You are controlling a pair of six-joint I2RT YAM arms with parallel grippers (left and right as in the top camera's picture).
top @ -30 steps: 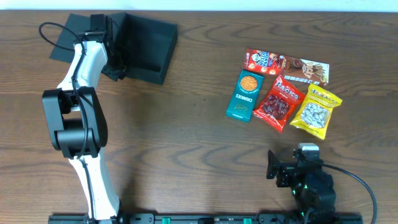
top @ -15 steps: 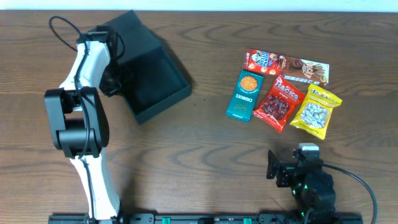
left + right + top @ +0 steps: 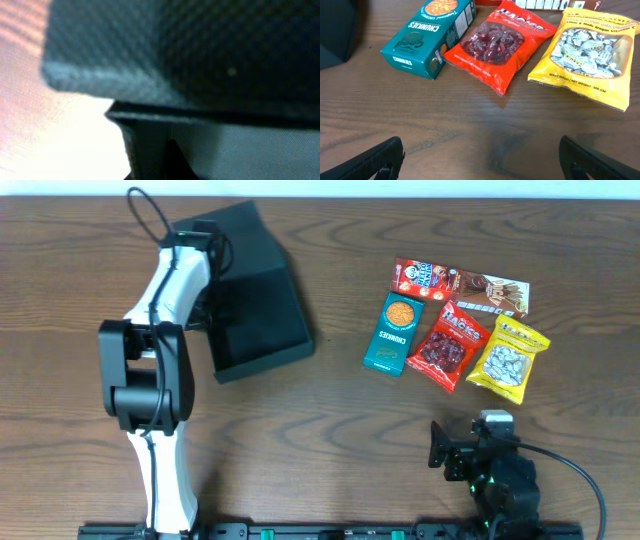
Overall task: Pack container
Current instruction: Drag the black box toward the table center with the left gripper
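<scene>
The container (image 3: 262,320), a dark charcoal open box, lies on the table left of centre with its flap lid toward the far edge. My left gripper (image 3: 207,305) is at its left wall and looks shut on that wall. The left wrist view is filled by the blurred box wall (image 3: 200,50), very close. My right gripper (image 3: 482,162) is open and empty, low over bare table at the front right, and it also shows in the overhead view (image 3: 470,452). The container's dark corner (image 3: 335,35) shows at the right wrist view's left edge.
Several snacks lie at the right: a teal Chunkies box (image 3: 393,332), a red bag (image 3: 447,346), a yellow bag (image 3: 508,360) and a red-brown box (image 3: 460,284) behind them. The first three also show in the right wrist view (image 3: 427,37), (image 3: 495,42), (image 3: 587,55).
My left arm has swung right with the container, dragging it from the far left toward the middle and turning it. The right arm and snacks have not moved.
</scene>
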